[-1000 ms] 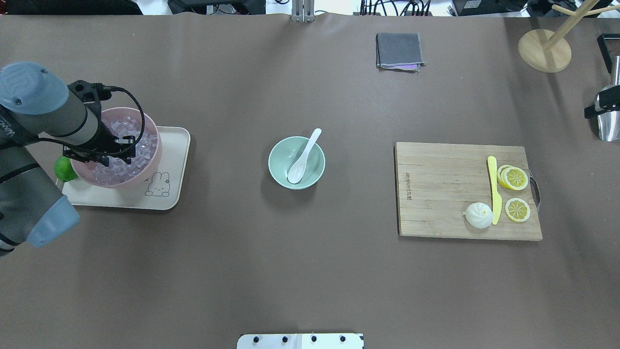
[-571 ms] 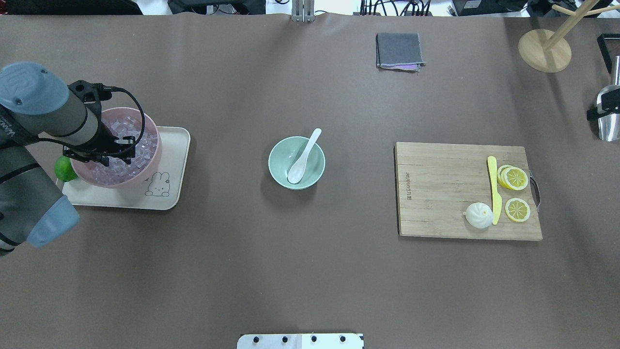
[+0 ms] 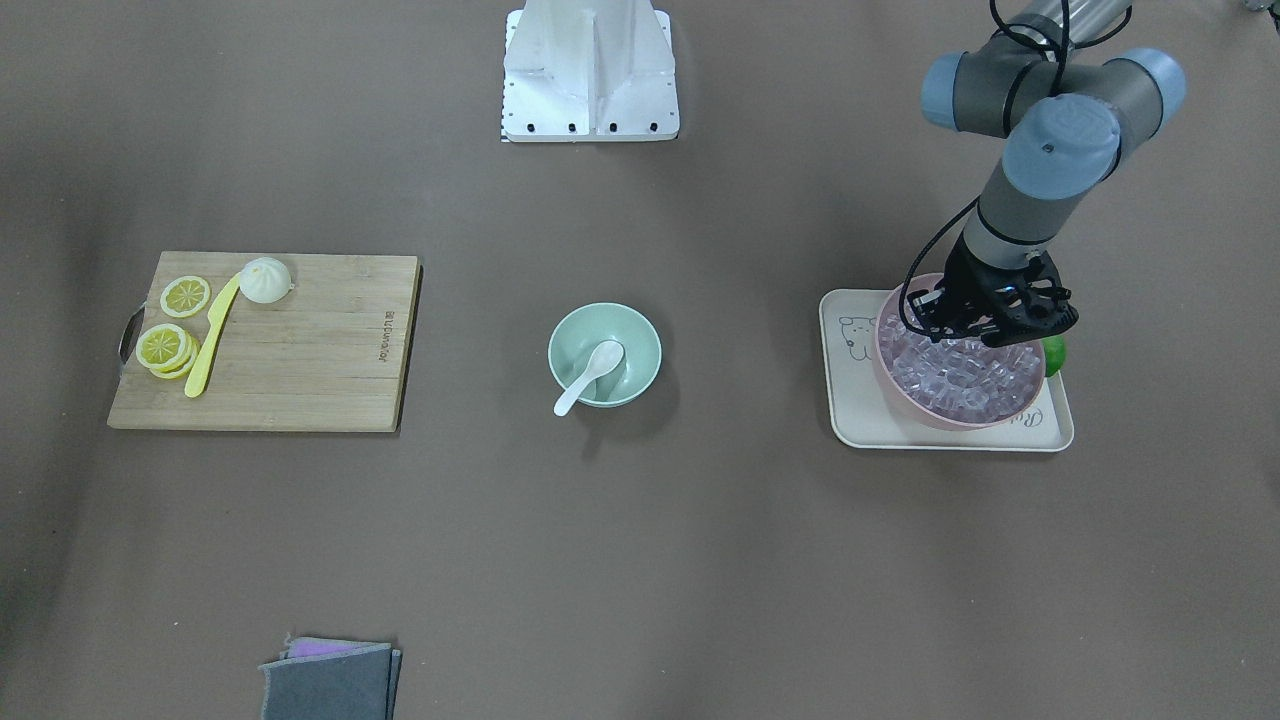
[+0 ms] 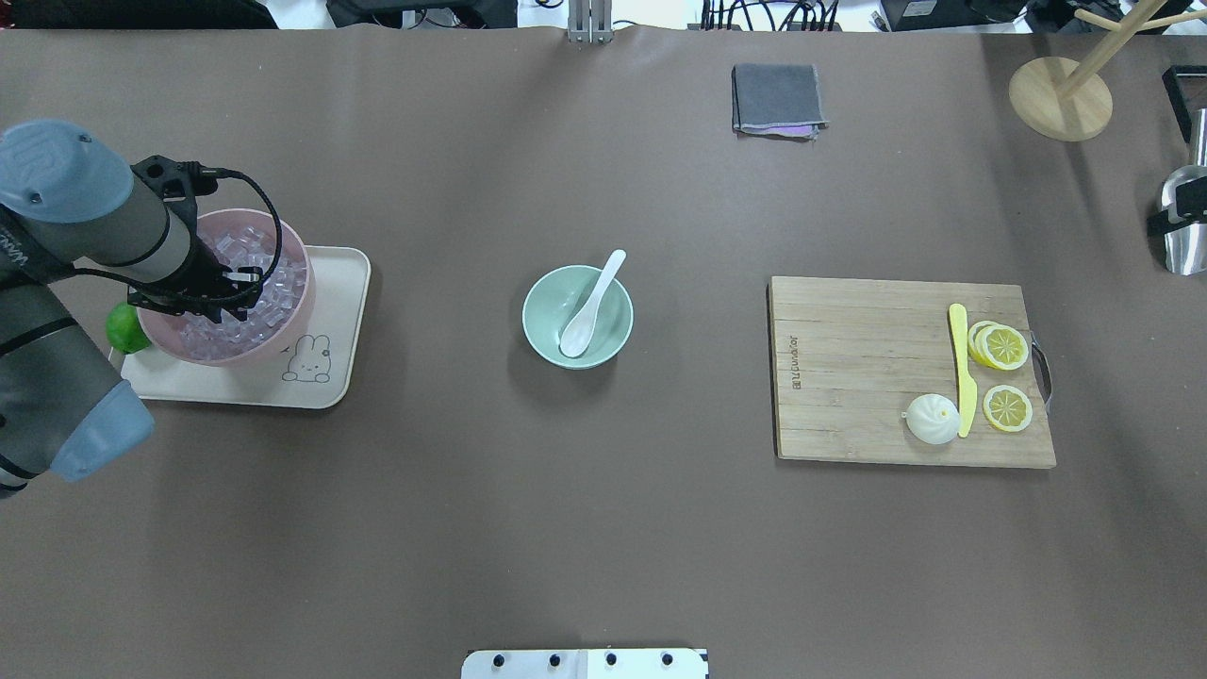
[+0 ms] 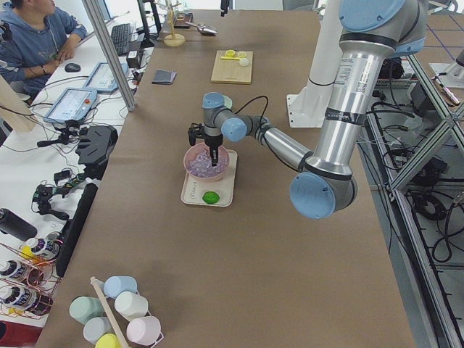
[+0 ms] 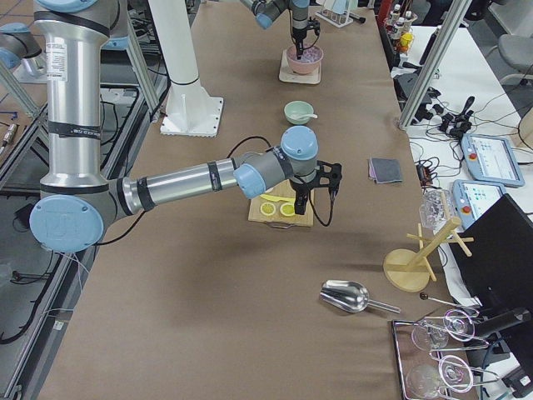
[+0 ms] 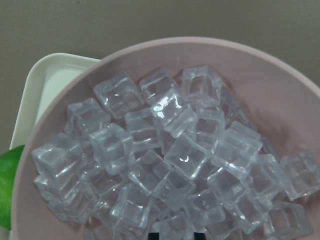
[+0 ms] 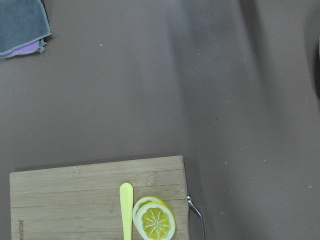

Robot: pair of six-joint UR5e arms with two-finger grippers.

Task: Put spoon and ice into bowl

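Note:
The pale mint-green bowl (image 4: 534, 294) stands mid-table, also in the front-facing view (image 3: 642, 340). The white spoon (image 4: 586, 311) lies in it, scoop down, handle over the far rim. Clear ice cubes (image 7: 185, 155) fill a pink bowl (image 4: 294, 247). My left gripper (image 4: 224, 289) reaches down into this bowl. In the left wrist view its dark fingertips (image 7: 155, 235) stand a cube's width apart, closed on one ice cube (image 7: 177, 226). My right gripper (image 6: 321, 187) hangs above the table beyond the cutting board's far end. Its jaws do not show.
The pink bowl sits on a cream tray (image 4: 341, 283) with a lime (image 4: 123, 326) beside it. A cutting board (image 4: 849, 377) holds a yellow knife (image 4: 962, 368), lemon slices and a bun. A grey cloth (image 4: 775, 97), wooden stand (image 4: 1061, 99) and metal scoop (image 4: 1183, 250) lie far right.
My left gripper has stayed in place in the overhead view, over the pink bowl. The right arm's tip at the right edge has drifted a little.

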